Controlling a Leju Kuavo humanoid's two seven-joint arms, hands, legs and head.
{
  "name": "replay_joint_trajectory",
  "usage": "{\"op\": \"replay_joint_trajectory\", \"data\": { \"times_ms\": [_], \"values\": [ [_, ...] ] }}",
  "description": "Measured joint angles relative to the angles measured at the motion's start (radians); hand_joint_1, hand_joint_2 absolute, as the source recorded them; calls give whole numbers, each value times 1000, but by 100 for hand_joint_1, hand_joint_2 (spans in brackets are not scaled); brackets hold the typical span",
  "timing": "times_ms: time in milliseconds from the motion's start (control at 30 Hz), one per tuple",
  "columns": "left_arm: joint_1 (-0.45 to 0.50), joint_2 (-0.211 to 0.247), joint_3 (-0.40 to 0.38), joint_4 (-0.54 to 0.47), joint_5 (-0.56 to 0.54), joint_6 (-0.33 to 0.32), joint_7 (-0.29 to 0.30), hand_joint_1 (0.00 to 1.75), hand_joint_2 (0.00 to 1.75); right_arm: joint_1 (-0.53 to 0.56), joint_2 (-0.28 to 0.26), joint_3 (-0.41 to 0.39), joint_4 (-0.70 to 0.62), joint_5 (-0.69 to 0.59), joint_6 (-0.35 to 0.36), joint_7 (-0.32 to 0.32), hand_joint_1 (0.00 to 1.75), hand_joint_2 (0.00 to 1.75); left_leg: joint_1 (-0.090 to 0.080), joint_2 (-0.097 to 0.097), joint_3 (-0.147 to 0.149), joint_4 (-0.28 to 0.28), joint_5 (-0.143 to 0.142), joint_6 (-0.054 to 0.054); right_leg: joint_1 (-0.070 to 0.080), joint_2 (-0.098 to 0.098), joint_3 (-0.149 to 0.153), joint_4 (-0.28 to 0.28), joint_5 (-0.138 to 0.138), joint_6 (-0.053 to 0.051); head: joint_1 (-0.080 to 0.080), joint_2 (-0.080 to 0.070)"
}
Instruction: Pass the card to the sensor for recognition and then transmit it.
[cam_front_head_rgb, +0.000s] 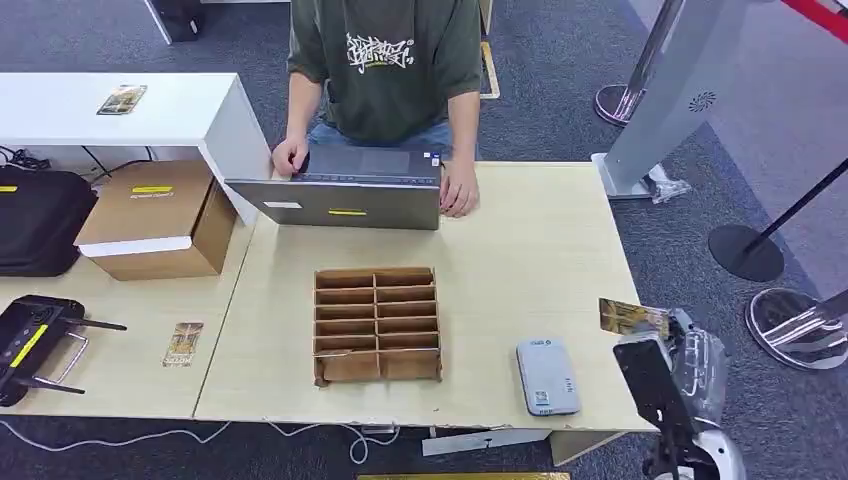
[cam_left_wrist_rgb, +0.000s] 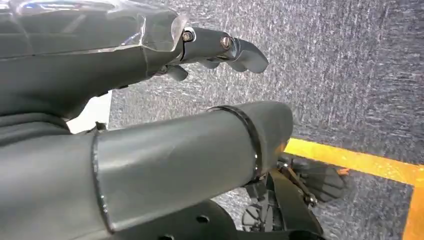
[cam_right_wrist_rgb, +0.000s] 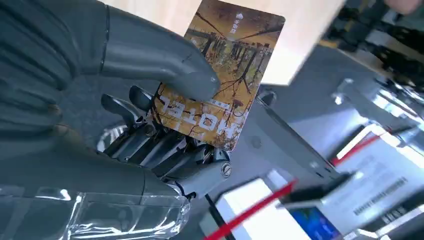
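My right hand (cam_front_head_rgb: 690, 355) hangs off the table's right front corner and pinches a brown hotel card (cam_front_head_rgb: 632, 318) between thumb and fingers. Up close, the card (cam_right_wrist_rgb: 222, 75) shows a tree picture and the word HOTEL, with the thumb (cam_right_wrist_rgb: 165, 62) pressed on its face. The grey card sensor (cam_front_head_rgb: 547, 376) lies flat on the table, to the left of the held card. My left hand (cam_left_wrist_rgb: 220, 47) hangs over grey carpet with its fingers open and nothing in it.
A cardboard divider box (cam_front_head_rgb: 377, 323) sits mid-table. A person (cam_front_head_rgb: 385, 60) sits behind a grey laptop (cam_front_head_rgb: 345, 190) at the far edge. Another card (cam_front_head_rgb: 183, 343) and a black controller (cam_front_head_rgb: 35, 340) lie on the left table beside a cardboard box (cam_front_head_rgb: 155, 218). Stanchion bases (cam_front_head_rgb: 745, 250) stand at right.
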Motion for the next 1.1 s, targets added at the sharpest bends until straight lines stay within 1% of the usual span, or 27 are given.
{"op": "replay_joint_trajectory", "data": {
  "times_ms": [33, 233, 333, 433, 600, 900, 1100],
  "values": [
    [0, 0, 2, 0, 5, -5, -1, 0, 0, 1, 0, 10, -15, 16, -26, -5, 175, 175, 0, 0, 0, 0, 0, 0, 0, 0, 0, 0, 0, 0, 0, 0],
    [-1, 0, 9, 0, 6, -8, -2, 0, 0, 1, 0, 50, -64, 106, -99, -1, 175, 175, 0, 0, 0, 0, 0, 0, 0, 0, 0, 0, 0, 0, 0, 0],
    [-1, 0, 9, 0, -6, -14, 2, 0, 0, 2, 0, 74, -86, 177, -129, 15, 175, 175, 0, 0, 0, 0, 0, 0, 0, 0, 0, 0, 0, 0, 0, 0],
    [-3, 6, 9, 0, -12, -47, 22, 0, 0, 4, 0, 98, -103, 253, -162, 36, 175, 175, 0, 0, 0, 0, 0, 0, 0, 0, 0, 0, 0, 0, 0, 0],
    [-7, 13, 9, 0, -13, -57, 32, 0, 0, 10, 0, 121, -116, 322, -214, 53, 175, 175, 0, 0, 0, 0, 0, 0, 0, 0, 0, 0, 0, 0, 0, 0],
    [-11, 18, 9, 0, -21, -56, 34, 0, 0, 14, -7, 139, -117, 410, -272, 82, 175, 175, 0, 0, 0, 0, 0, 0, 0, 0, 0, 0, 0, 0, 0, 0],
    [-14, 20, 9, 0, -22, -56, 36, 0, 0, 13, -11, 145, -117, 437, -287, 93, 175, 175, 0, 0, 0, 0, 0, 0, 0, 0, 0, 0, 0, 0, 0, 0]
  ]
}}
